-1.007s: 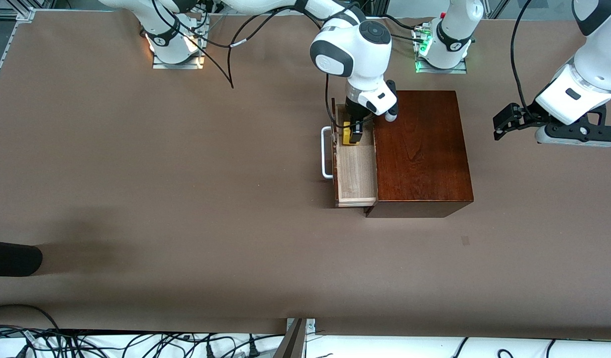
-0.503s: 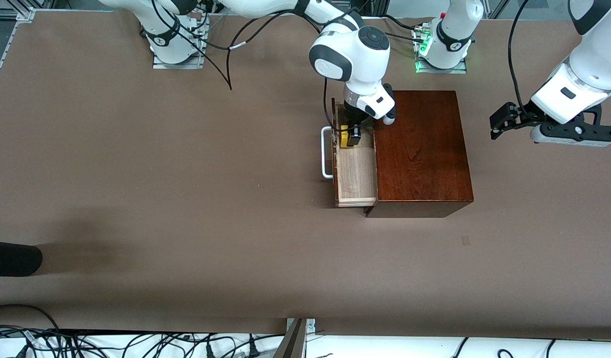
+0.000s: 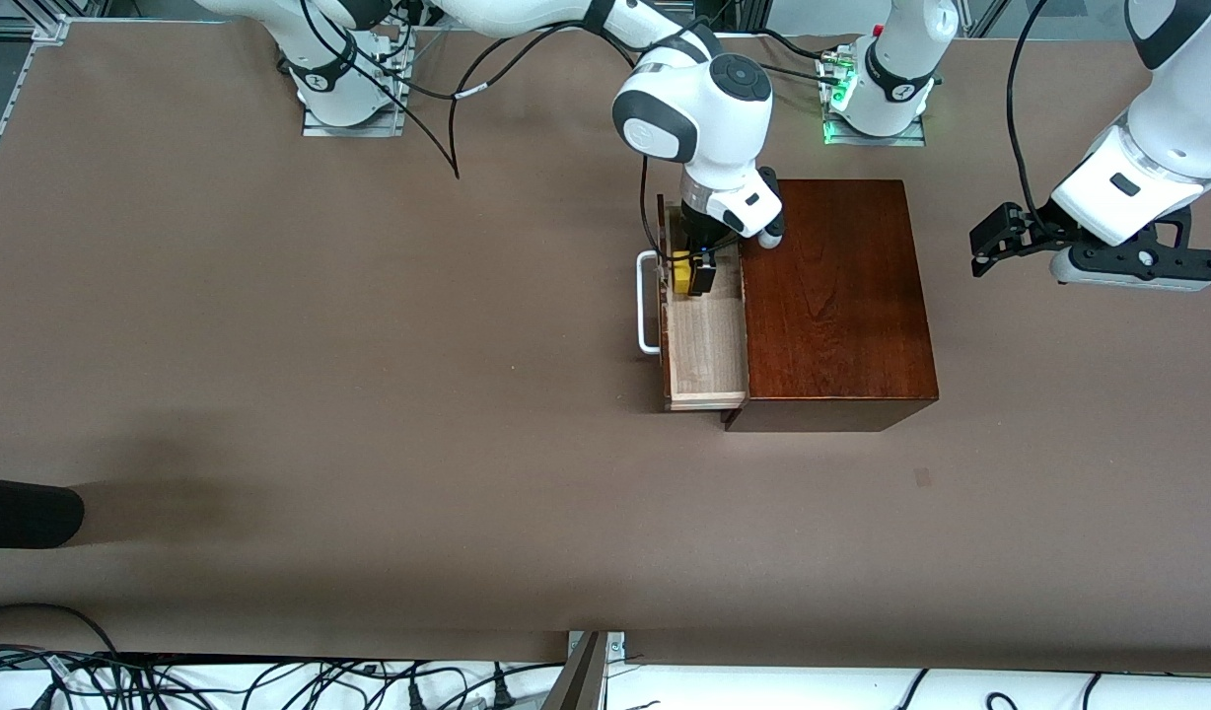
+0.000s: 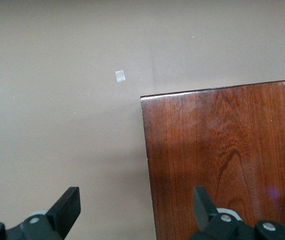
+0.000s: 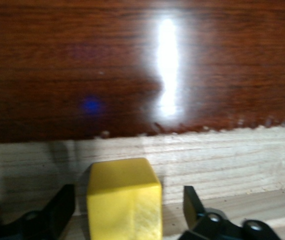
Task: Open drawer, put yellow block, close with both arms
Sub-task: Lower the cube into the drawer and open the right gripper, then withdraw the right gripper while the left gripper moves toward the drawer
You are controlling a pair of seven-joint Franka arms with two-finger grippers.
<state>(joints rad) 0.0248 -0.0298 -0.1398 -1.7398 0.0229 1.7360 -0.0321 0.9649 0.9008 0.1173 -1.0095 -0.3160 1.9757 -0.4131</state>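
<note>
- Inside the drawer [image 3: 706, 340], the yellow block [image 5: 125, 197] rests between the right tool's [image 3: 695, 277] parted fingers: placing done.
- Beside the drawer's box [image 3: 832, 296], the left tool [image 4: 135, 212] waits, wide.
- Next: retreat upward, then push it shut.

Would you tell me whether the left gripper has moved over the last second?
Hardly. The left gripper has stayed almost still, over bare table at the left arm's end.

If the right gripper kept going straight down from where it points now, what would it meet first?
Probably the yellow block, sitting between the open fingers of the right gripper inside the drawer; otherwise the fingertips would meet the drawer's floor.
</note>
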